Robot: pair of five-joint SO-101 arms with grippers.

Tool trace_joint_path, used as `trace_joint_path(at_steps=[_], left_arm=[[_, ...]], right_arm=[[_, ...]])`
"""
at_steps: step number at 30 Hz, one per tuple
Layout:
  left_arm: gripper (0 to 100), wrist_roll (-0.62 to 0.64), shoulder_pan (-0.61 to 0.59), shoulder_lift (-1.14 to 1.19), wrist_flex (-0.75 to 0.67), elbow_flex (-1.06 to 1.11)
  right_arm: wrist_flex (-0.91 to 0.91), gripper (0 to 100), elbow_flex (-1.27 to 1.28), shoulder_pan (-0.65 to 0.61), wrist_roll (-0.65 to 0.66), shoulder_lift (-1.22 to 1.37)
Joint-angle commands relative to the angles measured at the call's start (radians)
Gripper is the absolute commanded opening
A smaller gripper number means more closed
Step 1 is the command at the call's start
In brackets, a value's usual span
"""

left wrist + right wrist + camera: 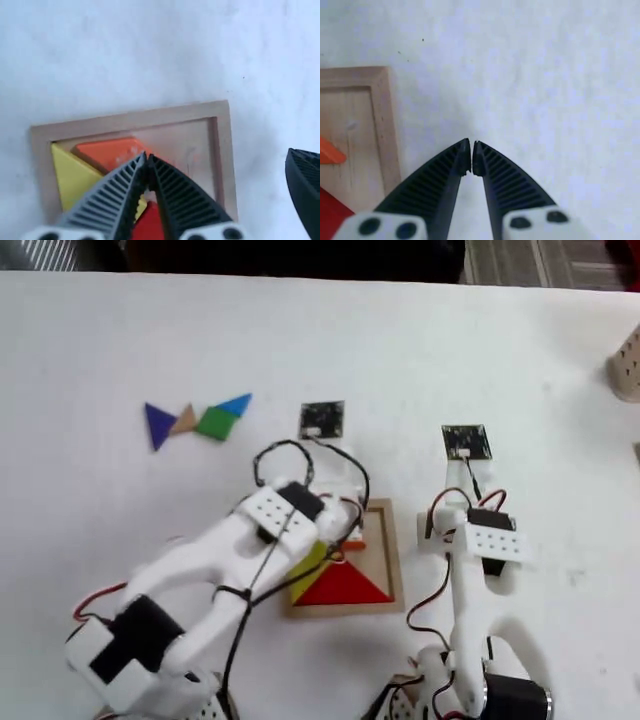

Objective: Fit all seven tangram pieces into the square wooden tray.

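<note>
While the right gripper [471, 152] sits closed, left gripper [147, 161] hangs closed over the tray [225, 150].

Tray [130, 118]: pale bare wood, matt, faint grain on floor, small marks.
Red triangle [342, 585], yellow triangle [72, 172], orange piece [107, 151]: smooth painted faces, soft sheen.
Purple triangle [157, 423], green square [215, 423], blue triangle [235, 403]: same flat painted look.
Tan triangle [184, 420]: looks like unpainted wood.
Table [450, 350]: white, matt, slightly mottled up close.
Left gripper [147, 158], right gripper [471, 146]: black plastic, ribbed, dull.
Left arm [200, 560], right arm [470, 605]: white plastic shells, smooth, slight gloss.
</note>
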Motion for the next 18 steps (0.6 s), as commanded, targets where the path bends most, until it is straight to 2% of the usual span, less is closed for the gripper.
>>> trace_joint_path(at_steps=[1, 7, 10, 18], left_arm=[[2, -0.008, 0.030, 0.033, -0.029, -0.017], [2, -0.129, 0.073, 0.064, -0.029, -0.015], [2, -0.141, 0.102, 0.067, -0.029, -0.012], [2, -0.147, -0.019, 0.074, -0.029, -0.006]], right_arm=[[0.010, 1.8, -0.035, -0.013, 0.011, -0.022], [0.005, 1.8, -0.026, -0.035, 0.012, -0.022], [0.004, 1.8, -0.025, -0.035, 0.012, -0.022], [0.004, 1.8, -0.025, -0.033, 0.012, -0.022]])
